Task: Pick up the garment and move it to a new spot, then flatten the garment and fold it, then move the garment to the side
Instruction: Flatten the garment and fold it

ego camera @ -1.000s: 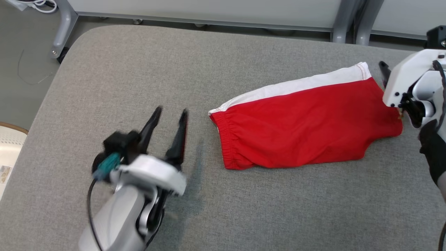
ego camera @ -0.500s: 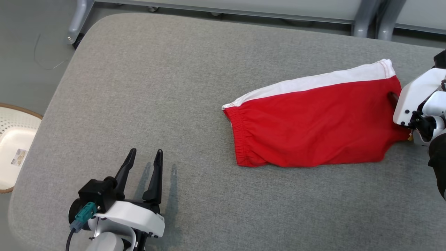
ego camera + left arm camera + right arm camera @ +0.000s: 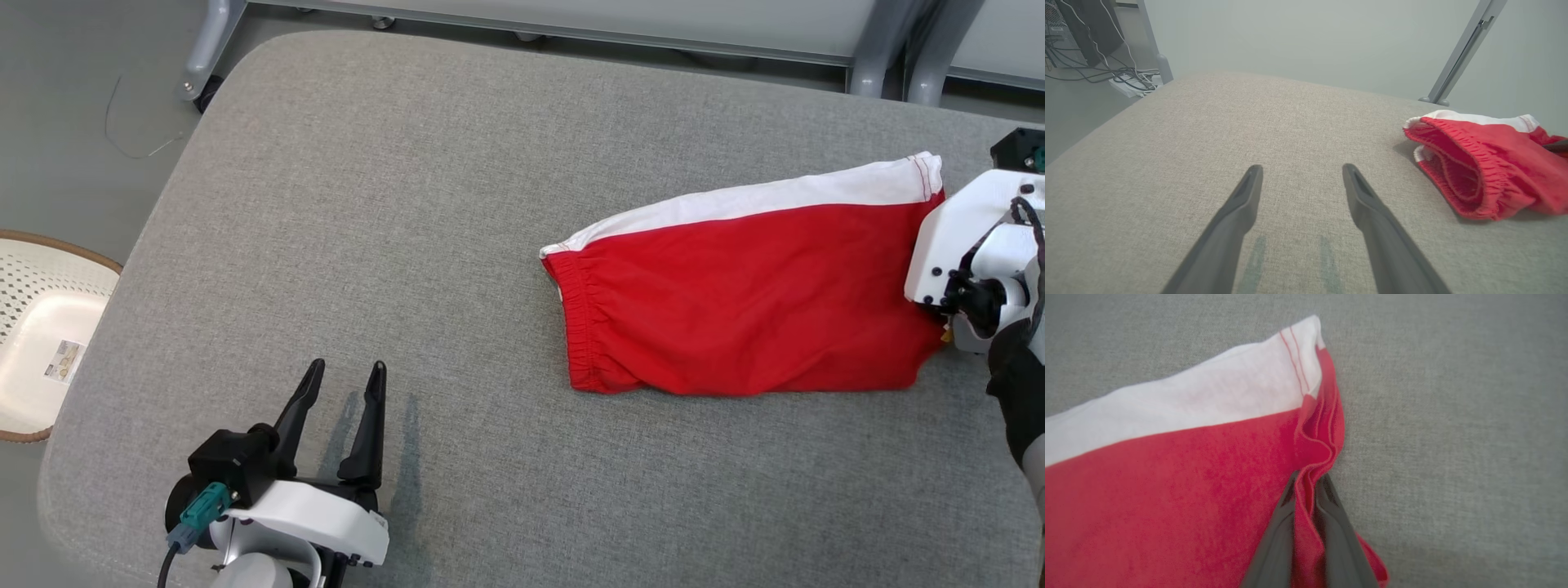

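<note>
Lying flat on the grey padded worktop (image 3: 408, 204), the red garment (image 3: 751, 302) occupies the robot's right half of the surface. Findings follow, each placed relative to the garment.

1. Garment: red cloth with a white band (image 3: 759, 200) along its far edge and a gathered elastic waistband (image 3: 575, 327) at its end nearer the robot's left. It looks like a pair of shorts folded lengthwise, though the number of layers is not certain from the head view.

2. Right tool (image 3: 1308, 484): at the garment's hem end, opposite the waistband. The right wrist view shows both dark fingers closed tight with a ridge of red hem pinched between them. The cloth around the grip is puckered into folds that run up toward the white corner. In the head view the fingers are hidden beneath the white housing, which overlaps the hem edge.

3. Left tool (image 3: 347, 365): well apart from the garment, beyond the waistband end and nearer the robot. Its fingers stand spread, nothing between them, just above the bare worktop, with their shadows on it.

4. Surroundings: a white perforated basket (image 3: 41, 327) sits on the floor, far past the waistband end. Grey frame legs (image 3: 878, 49) stand beyond the white band side.
</note>
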Available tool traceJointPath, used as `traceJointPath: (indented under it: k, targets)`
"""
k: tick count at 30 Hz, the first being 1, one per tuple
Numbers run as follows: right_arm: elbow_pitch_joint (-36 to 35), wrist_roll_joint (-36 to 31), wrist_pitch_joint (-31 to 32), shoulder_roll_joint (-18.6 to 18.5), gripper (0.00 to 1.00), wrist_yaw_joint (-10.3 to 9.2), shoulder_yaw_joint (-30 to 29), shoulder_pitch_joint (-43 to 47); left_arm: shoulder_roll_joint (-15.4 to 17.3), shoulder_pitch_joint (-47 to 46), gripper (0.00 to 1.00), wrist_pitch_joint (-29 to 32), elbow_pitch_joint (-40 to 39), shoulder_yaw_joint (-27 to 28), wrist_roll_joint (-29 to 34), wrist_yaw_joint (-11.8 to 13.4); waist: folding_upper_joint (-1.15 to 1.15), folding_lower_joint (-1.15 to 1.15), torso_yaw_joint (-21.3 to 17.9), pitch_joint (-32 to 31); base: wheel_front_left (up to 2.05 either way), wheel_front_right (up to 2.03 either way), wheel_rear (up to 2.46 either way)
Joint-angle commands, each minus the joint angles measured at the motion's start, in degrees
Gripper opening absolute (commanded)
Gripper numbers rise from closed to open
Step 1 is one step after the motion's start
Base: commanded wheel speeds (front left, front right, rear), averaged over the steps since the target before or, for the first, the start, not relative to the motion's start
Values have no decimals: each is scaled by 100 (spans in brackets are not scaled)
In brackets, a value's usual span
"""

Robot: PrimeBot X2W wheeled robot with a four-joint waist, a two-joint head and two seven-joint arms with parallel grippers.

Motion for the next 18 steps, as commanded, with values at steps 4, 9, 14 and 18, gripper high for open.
traceJointPath:
  k: [4, 9, 14, 18]
  targets:
    - [164, -237, -251, -75, 0, -11, -240, 366, 86, -8, 100, -14, -57, 68, 11, 36, 0, 0, -44, -100, 0, 0, 0]
    - [125, -475, -590, -211, 0, -16, -555, 420, 151, 126, 100, 3, -78, 106, -37, 65, 0, 0, -148, -307, 0, 0, 0]
    - [61, -728, -803, -323, 0, -14, -750, 521, 174, 227, 100, 45, -101, 115, -101, 86, 0, 0, -260, -515, 0, 0, 0]
    - [7, -892, -905, -386, 0, -4, -1027, 686, 195, 365, 100, 90, -109, 86, -147, 93, 0, 0, -351, -722, 0, 0, 0]
